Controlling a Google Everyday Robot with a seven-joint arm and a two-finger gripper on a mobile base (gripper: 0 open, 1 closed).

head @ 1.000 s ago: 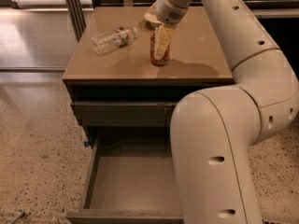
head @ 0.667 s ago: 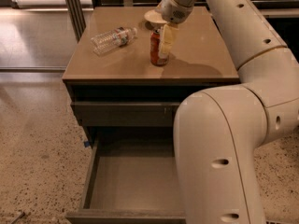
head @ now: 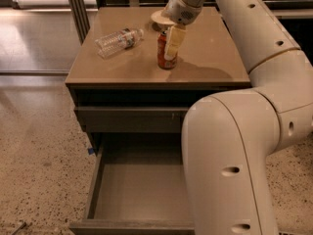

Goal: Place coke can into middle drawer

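The coke can (head: pixel 161 58), small and red-orange, stands upright near the middle of the brown cabinet top (head: pixel 210 58). My gripper (head: pixel 171 49) reaches down from the back and sits around the can, its pale parts covering the can's right side and top. The middle drawer (head: pixel 142 190) is pulled out wide below, with a smooth grey-brown floor and nothing in it. My big white arm (head: pixel 230 160) covers the drawer's right part.
A clear plastic water bottle (head: pixel 117 39) lies on its side at the cabinet top's back left. A shut grey drawer front (head: pixel 129 119) sits above the open drawer. Speckled floor (head: pixel 39 155) lies to the left.
The gripper has stayed at the can, which still stands on the cabinet top. My arm and gripper have shifted slightly; nothing else has visibly moved.
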